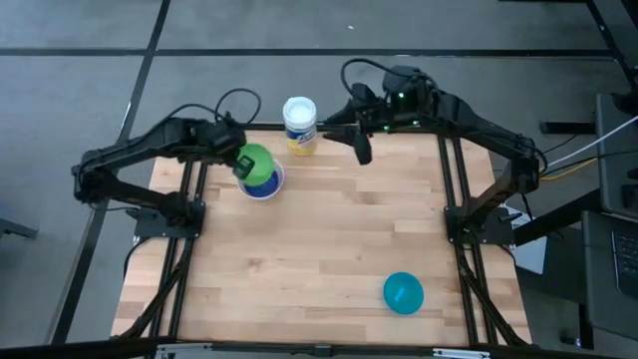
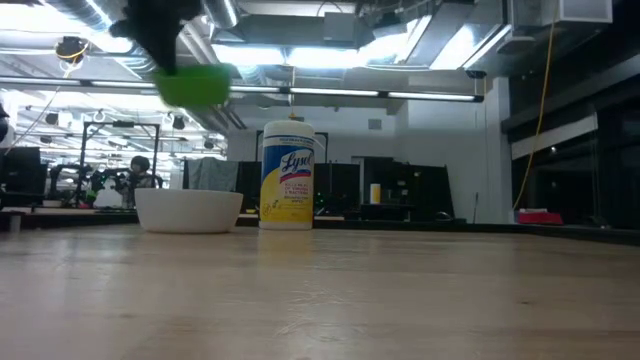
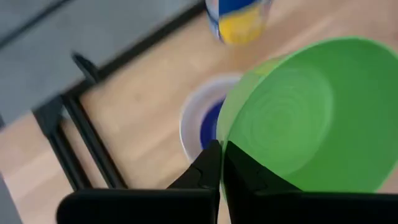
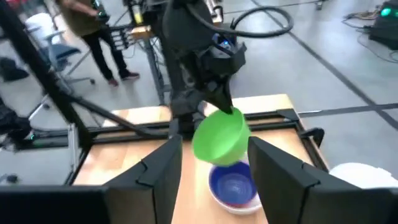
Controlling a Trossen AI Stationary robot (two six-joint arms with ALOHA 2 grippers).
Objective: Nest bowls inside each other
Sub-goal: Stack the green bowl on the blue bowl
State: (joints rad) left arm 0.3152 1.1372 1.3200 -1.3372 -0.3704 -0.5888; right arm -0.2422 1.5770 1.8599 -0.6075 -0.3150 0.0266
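Note:
A green bowl (image 1: 259, 163) hangs in the air with my left gripper (image 1: 240, 166) shut on it. It is above a white bowl (image 1: 265, 185) at the table's far left, and a dark blue bowl (image 4: 234, 183) sits inside the white one. The white bowl (image 2: 190, 210) rests on its base. A teal bowl (image 1: 403, 293) stands alone near the front right. My right gripper (image 1: 362, 152) hovers open near the far edge, right of the container, with nothing between its fingers. My left gripper pinches the green bowl's rim (image 3: 231, 147) between its two fingers, which slant down from above. The bowl (image 4: 217, 140) hangs tilted below the fingers, lifted clear of the bowls underneath.
A tall white container (image 1: 299, 125) with a blue and yellow label stands at the far edge, just right of the white bowl. The wooden tabletop (image 1: 329, 249) stretches bare between the bowls. A person (image 4: 93, 31) stands in the room beyond the table.

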